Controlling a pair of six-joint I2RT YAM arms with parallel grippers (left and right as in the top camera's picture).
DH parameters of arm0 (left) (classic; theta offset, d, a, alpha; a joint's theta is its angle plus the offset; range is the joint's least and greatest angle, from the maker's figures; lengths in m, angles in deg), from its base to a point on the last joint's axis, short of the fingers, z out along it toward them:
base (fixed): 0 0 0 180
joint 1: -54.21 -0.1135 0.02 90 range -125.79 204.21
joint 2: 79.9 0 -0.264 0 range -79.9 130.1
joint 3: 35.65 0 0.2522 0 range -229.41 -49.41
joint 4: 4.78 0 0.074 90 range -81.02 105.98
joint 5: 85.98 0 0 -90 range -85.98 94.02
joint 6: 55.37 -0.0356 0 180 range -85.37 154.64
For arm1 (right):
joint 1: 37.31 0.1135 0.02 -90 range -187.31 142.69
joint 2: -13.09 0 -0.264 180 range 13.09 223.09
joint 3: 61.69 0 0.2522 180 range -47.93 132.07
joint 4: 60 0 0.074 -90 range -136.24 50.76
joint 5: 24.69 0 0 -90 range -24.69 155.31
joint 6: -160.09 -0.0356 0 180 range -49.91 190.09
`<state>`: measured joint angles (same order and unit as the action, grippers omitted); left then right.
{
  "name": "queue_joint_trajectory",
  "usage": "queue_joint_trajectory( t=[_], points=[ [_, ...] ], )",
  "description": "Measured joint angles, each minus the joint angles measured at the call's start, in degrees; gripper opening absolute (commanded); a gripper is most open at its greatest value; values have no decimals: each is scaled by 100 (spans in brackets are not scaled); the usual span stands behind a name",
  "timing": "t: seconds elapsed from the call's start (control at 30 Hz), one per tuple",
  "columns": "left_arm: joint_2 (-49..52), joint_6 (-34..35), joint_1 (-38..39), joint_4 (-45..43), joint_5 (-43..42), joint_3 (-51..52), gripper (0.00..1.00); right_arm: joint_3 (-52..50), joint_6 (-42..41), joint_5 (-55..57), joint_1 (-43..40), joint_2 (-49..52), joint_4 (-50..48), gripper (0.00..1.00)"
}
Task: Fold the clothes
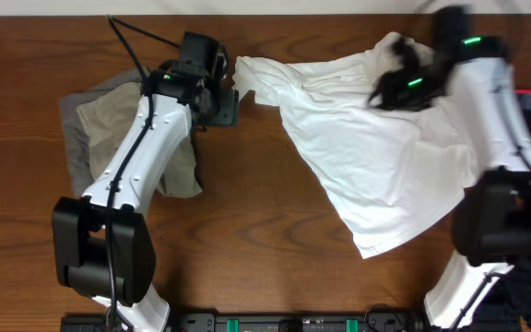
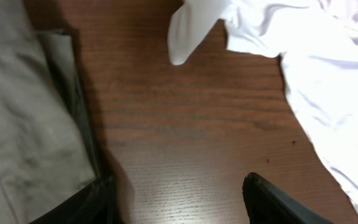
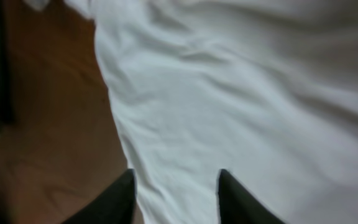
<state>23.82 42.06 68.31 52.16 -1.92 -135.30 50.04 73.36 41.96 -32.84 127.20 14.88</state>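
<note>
Left claw (image 2: 179, 190) released above brown wooden bench (image 1: 265, 212), beside khaki shorts (image 1: 109, 115). Right claw (image 3: 176, 186), blurred, closing over rumpled white T-shirt (image 1: 376, 157).

Left pincer (image 2: 179, 190) spread above wooden table (image 2: 185, 112), khaki shorts (image 2: 23, 124) left, white T-shirt (image 2: 328, 81) right

The counter (image 1: 275, 212) is dark brown wood with fine grain lines and a smooth, faintly shiny finish. The white T-shirt (image 1: 376, 157) is soft, thin, matt cloth creased into many shallow wrinkles. The khaki shorts (image 1: 109, 115) are a heavier, dull woven cloth, and the grey piece (image 1: 74, 138) is a similarly matt fabric. The left arm (image 1: 141, 152) has a smooth, glossy white plastic shell with black joints, and the left fingers (image 2: 272, 199) and right fingers (image 3: 235, 196) look like matt black plastic.
</note>
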Motion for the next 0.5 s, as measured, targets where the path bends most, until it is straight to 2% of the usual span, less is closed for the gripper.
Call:
queue_joint_trajectory(
  t=[0.07, 0.17, 0.3, 0.5],
  points=[
    [0, 33, -7, 55, 7, 0, 67, -590, -50, 68, 450, 44, -494, 11],
    [0, 52, 0, 151, 11, 0, 67, -1255, -146, 118, 883, 201, -975, 8],
    [0, 55, 2, 164, 11, 0, 67, -1781, -334, 181, 1049, 553, -1257, 1],
    [0, 55, 2, 177, 11, 0, 67, -1904, -846, 221, 955, 584, -1134, 1]
  ],
)
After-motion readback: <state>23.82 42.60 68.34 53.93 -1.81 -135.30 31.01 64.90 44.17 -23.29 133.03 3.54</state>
